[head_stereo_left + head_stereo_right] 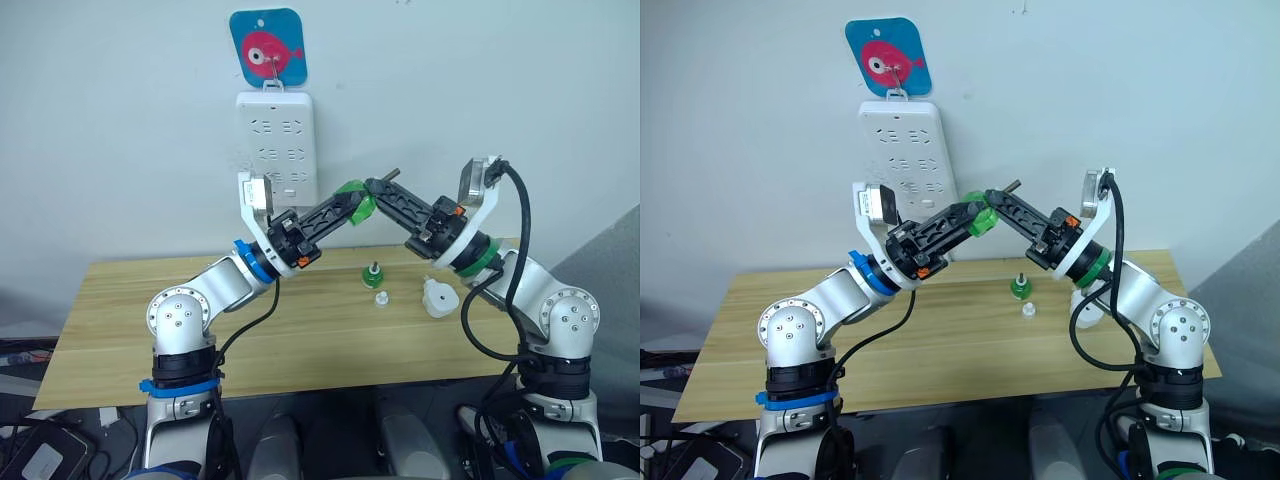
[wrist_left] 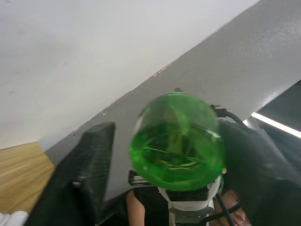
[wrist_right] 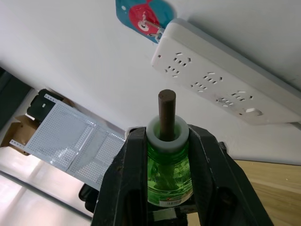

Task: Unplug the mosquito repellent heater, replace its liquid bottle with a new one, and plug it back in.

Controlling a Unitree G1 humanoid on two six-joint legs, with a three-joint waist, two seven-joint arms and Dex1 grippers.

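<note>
A green liquid bottle [image 3: 167, 165] with a white collar and a dark wick is held up in the air in front of the wall, and my right gripper [image 1: 373, 187] is shut on its neck. My left gripper [image 1: 357, 201] meets it from the other side. Its fingers [image 2: 80, 174] flank the bottle's round base [image 2: 176, 141], with a narrow gap showing on one side. The white mosquito repellent heater [image 1: 438, 298] lies unplugged on the table under my right arm. A second small green bottle [image 1: 373, 274] stands mid-table with a small clear cap [image 1: 381, 298] beside it.
A long white socket strip [image 1: 277, 145] hangs on the wall from a blue fish-pattern hook [image 1: 267, 47], just behind the two grippers. The wooden table [image 1: 130, 340] runs across below both arms. Its front edge is close to me.
</note>
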